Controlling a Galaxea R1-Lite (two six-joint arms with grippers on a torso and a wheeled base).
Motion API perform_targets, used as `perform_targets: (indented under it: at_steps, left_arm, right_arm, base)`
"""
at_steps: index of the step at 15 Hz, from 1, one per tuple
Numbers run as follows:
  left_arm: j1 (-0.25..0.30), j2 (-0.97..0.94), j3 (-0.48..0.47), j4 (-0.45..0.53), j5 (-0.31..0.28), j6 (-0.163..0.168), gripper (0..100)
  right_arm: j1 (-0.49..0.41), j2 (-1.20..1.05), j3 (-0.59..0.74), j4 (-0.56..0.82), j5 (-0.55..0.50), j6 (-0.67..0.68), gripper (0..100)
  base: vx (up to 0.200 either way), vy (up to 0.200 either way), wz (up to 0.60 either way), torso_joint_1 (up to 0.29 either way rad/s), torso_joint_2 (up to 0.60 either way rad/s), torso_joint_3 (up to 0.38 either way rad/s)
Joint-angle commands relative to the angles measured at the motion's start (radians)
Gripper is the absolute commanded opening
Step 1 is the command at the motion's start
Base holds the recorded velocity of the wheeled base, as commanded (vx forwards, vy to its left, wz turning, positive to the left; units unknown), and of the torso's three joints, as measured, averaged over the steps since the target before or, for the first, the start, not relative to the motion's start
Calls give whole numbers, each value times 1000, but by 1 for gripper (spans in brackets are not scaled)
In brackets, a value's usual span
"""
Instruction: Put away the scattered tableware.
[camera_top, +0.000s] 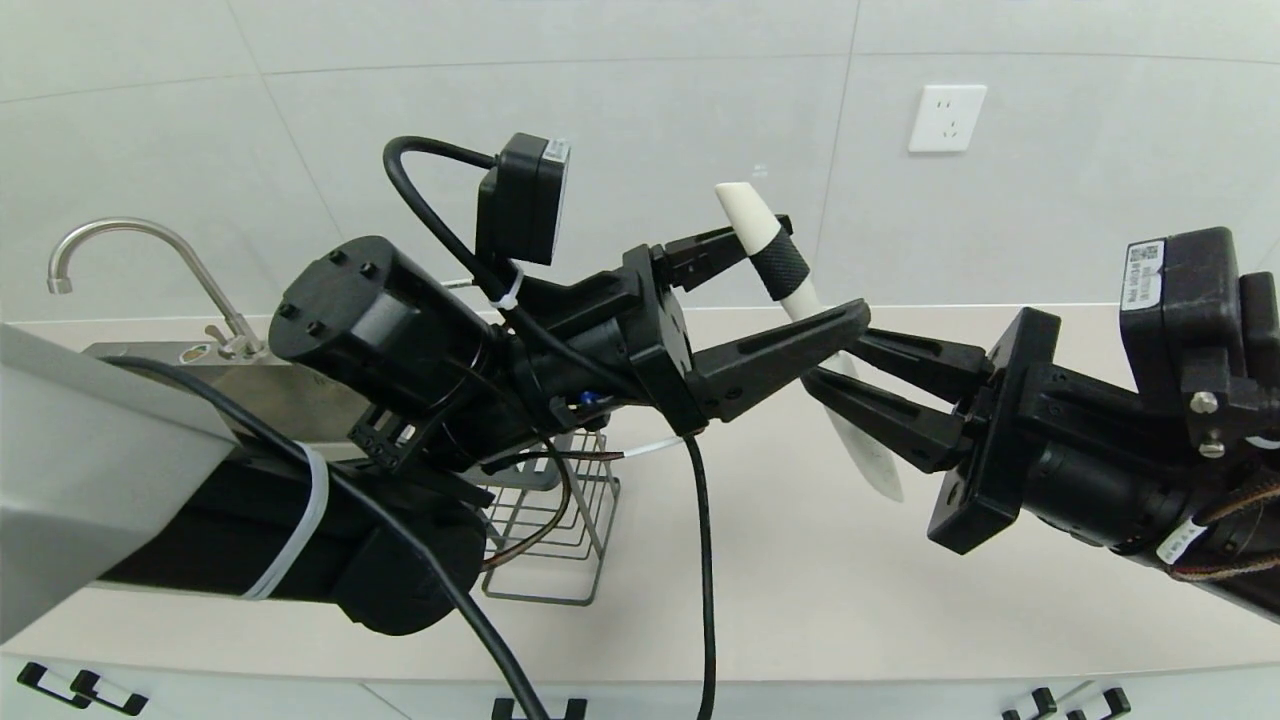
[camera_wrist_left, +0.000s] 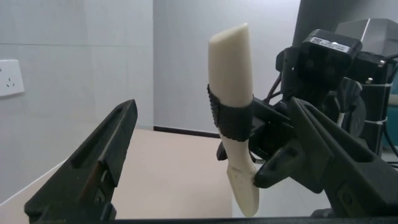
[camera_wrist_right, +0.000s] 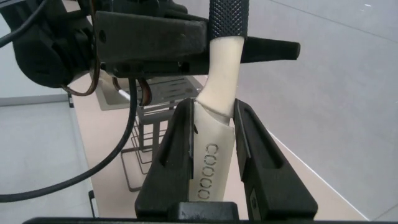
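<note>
1. Pale wall tiles backed the worktop (camera_top: 800, 560) and its wire rack (camera_top: 560, 540).
2. Right pincer (camera_top: 835, 362) clamped the white knife (camera_top: 745, 212) by its blade, raised above the worktop, apparently to offer the handle.
3. Left pincer (camera_top: 803, 275) stood wide around the black grip band (camera_top: 778, 262), not yet closed.

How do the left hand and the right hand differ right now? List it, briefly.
Open versus shut: the left hand stands open, fingers either side of the handle of the white knife; the right hand is shut on its blade. Height: the left hand is at the knife's upper end, the right hand lower. Both are black, two-fingered.
</note>
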Motion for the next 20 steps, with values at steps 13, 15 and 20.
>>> perform_targets:
  at_steps: [13, 15, 20]
  left_arm:
    - [-24, -11, -2, -1, 36, 10, 0]
    - [-12, -18, 1, -1, 61, 32, 0]
    - [111, -130, 89, 123, 94, 144, 0]
  right_arm:
    - [0, -21, 51, 6, -40, 13, 100]
    - [-9, -54, 82, 1, -158, 111, 100]
    - [-52, -199, 183, 6, -262, 332, 0]
  base:
    - [0, 0, 0, 0, 0, 0]
    - [0, 0, 0, 0, 0, 0]
    - [0, 0, 0, 0, 0, 0]
